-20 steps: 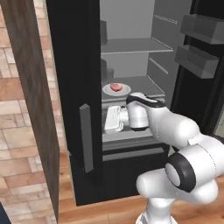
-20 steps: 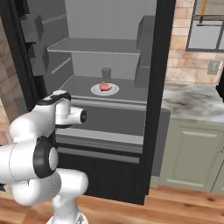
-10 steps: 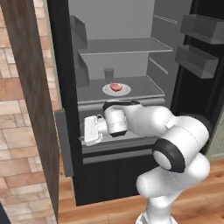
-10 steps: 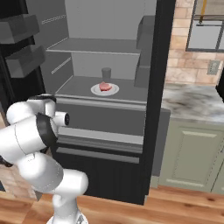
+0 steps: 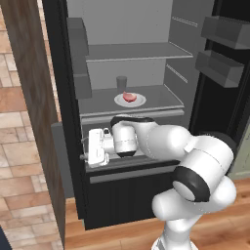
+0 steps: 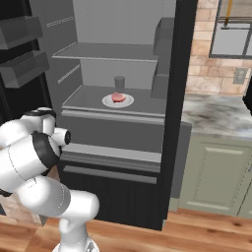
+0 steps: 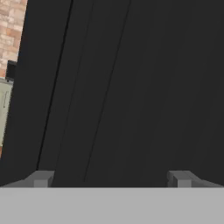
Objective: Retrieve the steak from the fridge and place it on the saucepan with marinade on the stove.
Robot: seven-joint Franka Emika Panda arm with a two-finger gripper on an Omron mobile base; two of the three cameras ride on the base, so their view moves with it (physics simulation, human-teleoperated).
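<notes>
The tall black fridge [image 5: 61,73] stands with both doors open. On its middle grey shelf a small pink-red steak [image 5: 129,96] [image 6: 117,97] lies on a round white plate [image 5: 119,102] [image 6: 127,102]. My gripper [image 5: 87,148] [image 7: 111,177] is below that shelf at the left, in front of the drawer, pointing at the inside of the left door. Its fingers are open with nothing between them, and in the hand view a black surface lies close ahead. The saucepan with marinade and the stove are out of view.
A grey glass [image 5: 121,83] [image 6: 119,81] stands behind the plate. Door bins [image 5: 219,63] [image 6: 24,64] jut from the open door on the arm's side. A brick wall [image 5: 19,146] flanks the fridge on one side, a marble counter [image 6: 216,113] over green cabinets [image 6: 211,167] on the other.
The hand has swung left and down, away from the plate shelf, to the left door. That door now stands wider open. The fingers stayed open.
</notes>
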